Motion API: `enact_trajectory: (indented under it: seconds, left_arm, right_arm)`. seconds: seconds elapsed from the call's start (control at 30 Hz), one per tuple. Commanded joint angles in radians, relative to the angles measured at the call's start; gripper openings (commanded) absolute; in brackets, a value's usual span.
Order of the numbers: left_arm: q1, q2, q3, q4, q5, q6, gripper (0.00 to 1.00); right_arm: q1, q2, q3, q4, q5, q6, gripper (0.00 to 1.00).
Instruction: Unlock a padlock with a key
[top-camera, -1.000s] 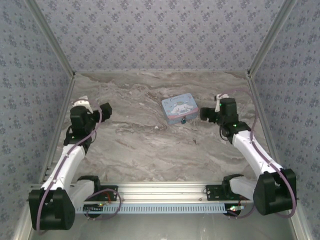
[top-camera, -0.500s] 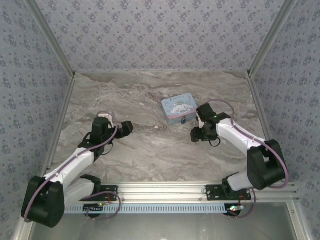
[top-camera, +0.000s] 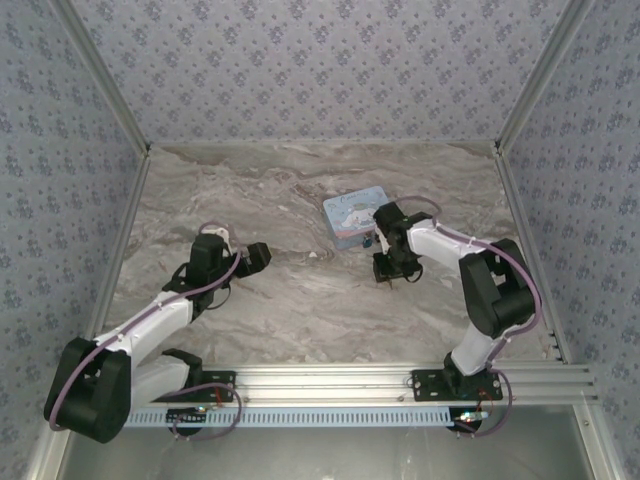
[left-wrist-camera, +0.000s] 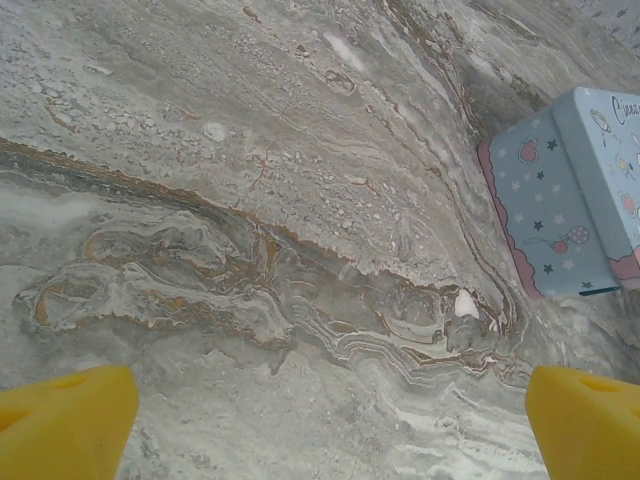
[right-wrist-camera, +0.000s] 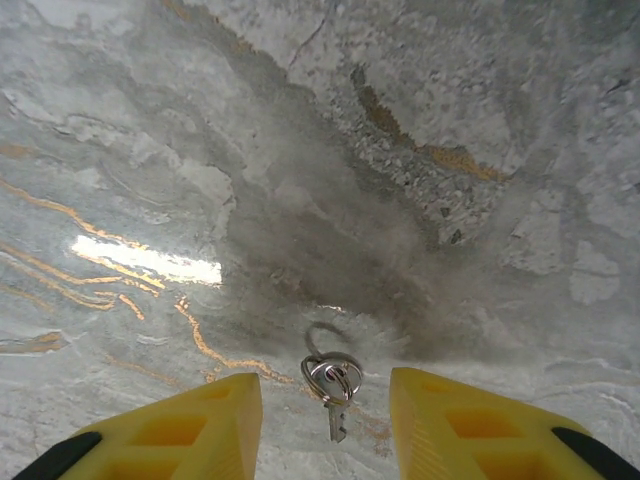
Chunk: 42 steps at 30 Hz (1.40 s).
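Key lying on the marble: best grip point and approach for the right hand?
I'd grip the key by its ringed round head, straight down from above, right hand straddling it. It lies flat on the table, so no side approach gets under it; the head is its widest part.

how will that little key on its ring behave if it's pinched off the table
The key lies flat on the smooth table, so it will probably skid or slip. Its loose ring may let it swing.

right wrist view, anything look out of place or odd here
Nothing stands out. The key on its small ring lies flat on the marbled table, intact, between the jaws of the right gripper.
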Motion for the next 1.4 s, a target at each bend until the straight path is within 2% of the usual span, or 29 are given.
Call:
enact_trajectory:
  seconds: [0.0,0.43,0.57,0.77,0.9,1.1,1.23,1.37]
  left_arm:
    - [-0.006,-0.007,0.035,0.012,-0.015,-0.008,0.99]
    - [-0.006,-0.002,0.054,-0.007,-0.025,-0.005,0.99]
    - [-0.006,-0.001,0.06,-0.013,-0.026,-0.001,0.99]
    - [-0.006,-0.003,0.072,-0.025,-0.026,0.014,0.99]
    - [-0.006,-0.019,0.071,-0.015,-0.012,0.025,0.99]
    - [-0.008,-0.056,0.057,0.048,0.034,0.052,0.99]
    - [-0.016,-0.063,0.054,0.114,0.102,0.085,0.99]
    - [-0.055,-0.05,0.051,0.214,0.167,0.154,0.97]
  right_arm:
    - [0.007,0.024,0.023,-0.034,0.017,-0.008,0.36]
    - [0.008,0.069,0.017,-0.019,0.037,0.008,0.23]
    - [0.009,0.073,0.013,-0.015,0.04,0.023,0.15]
    - [0.002,0.052,-0.008,0.005,0.011,0.062,0.03]
    - [-0.018,0.002,-0.044,0.037,-0.042,0.101,0.0]
    - [-0.068,-0.13,-0.127,0.163,-0.157,0.261,0.0]
    - [-0.09,-0.226,-0.171,0.236,-0.207,0.371,0.0]
    - [-0.11,-0.329,-0.23,0.343,-0.254,0.544,0.0]
